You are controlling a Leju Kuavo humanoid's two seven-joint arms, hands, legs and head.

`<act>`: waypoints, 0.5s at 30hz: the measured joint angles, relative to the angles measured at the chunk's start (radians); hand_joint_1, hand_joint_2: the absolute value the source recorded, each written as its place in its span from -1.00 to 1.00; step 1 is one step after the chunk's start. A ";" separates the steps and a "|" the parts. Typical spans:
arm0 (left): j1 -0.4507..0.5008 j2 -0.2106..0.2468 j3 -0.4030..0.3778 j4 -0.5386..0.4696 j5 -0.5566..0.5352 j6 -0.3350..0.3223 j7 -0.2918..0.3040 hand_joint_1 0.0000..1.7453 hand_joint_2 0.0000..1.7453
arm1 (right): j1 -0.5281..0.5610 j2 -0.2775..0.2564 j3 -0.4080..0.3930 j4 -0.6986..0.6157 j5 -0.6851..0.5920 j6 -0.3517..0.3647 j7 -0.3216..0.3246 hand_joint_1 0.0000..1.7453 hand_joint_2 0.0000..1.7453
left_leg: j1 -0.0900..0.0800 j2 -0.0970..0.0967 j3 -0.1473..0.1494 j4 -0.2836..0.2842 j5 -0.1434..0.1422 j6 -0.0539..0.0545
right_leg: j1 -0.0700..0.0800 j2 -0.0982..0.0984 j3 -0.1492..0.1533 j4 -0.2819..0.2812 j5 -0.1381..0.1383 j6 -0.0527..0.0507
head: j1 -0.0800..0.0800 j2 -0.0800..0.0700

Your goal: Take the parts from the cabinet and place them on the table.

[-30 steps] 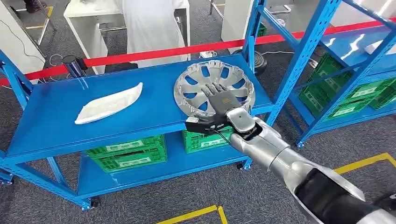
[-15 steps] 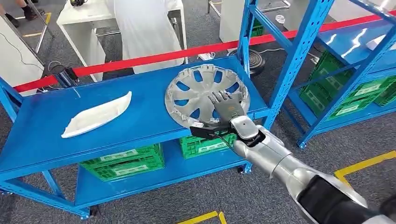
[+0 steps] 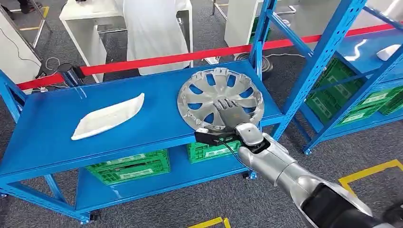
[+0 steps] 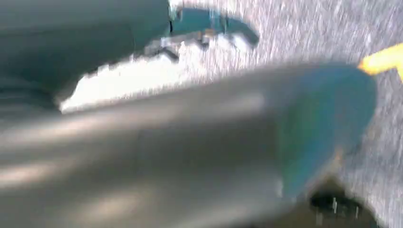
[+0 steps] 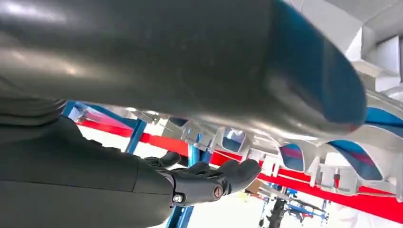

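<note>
A silver hubcap (image 3: 209, 92) lies on the right end of the blue cabinet shelf (image 3: 157, 128), its rim at the front edge. My right hand (image 3: 229, 111) is over it there, with the fingers curled on top of the cap, but does not grip it yet. The right wrist view shows the dark fingers (image 5: 214, 183) against the ribbed hubcap (image 5: 332, 175). A long white curved part (image 3: 108, 116) lies on the left of the same shelf. In the left wrist view my left hand (image 4: 190, 152) is a grey blur, and its fingers cannot be made out.
Green crates (image 3: 128, 164) sit on the lower shelf. A blue upright (image 3: 313, 71) stands just right of the hubcap. A second rack with green crates (image 3: 361, 99) is further right. Red tape (image 3: 157, 59) and a person in a white coat (image 3: 154, 28) are behind the cabinet.
The camera has swayed a little. My right hand's fingers, spread flat over the hubcap a second ago, have curled down onto it. The hubcap and the white part stay in place.
</note>
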State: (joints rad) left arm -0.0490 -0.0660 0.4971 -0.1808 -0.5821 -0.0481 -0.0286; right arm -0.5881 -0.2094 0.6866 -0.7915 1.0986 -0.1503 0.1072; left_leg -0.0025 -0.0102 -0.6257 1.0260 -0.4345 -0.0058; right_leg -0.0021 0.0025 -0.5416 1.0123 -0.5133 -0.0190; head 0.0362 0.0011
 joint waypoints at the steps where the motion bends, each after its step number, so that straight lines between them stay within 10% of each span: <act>1: 0.000 0.000 0.001 0.000 -0.002 0.001 0.000 -1.00 -1.00 | 0.004 0.005 -0.008 0.006 -0.010 0.000 -0.002 -1.00 -1.00 | 0.000 0.000 0.000 0.000 -0.001 0.002 | 0.000 0.000 0.000 -0.001 0.000 0.005 | 0.000 0.000; 2: 0.000 0.000 0.002 0.000 -0.005 0.003 0.000 -1.00 -1.00 | 0.009 0.011 -0.014 0.013 -0.020 0.000 -0.003 -1.00 1.00 | 0.000 0.000 0.000 0.000 -0.001 0.003 | -0.001 0.000 0.001 -0.003 0.000 0.014 | 0.000 0.000; 15: 0.000 0.000 0.016 0.000 -0.019 0.003 0.000 -1.00 -1.00 | 0.059 0.049 -0.097 0.073 -0.116 0.047 -0.031 -1.00 1.00 | -0.001 0.000 0.004 -0.002 -0.001 0.003 | -0.002 0.000 0.003 -0.003 -0.001 0.022 | 0.000 0.000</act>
State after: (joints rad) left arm -0.0490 -0.0664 0.5127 -0.1808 -0.6016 -0.0446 -0.0286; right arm -0.5289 -0.1602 0.5894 -0.7183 0.9831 -0.1034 0.0759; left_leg -0.0031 -0.0100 -0.6216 1.0237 -0.4352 -0.0029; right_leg -0.0039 0.0026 -0.5387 1.0097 -0.5139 0.0026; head 0.0359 0.0011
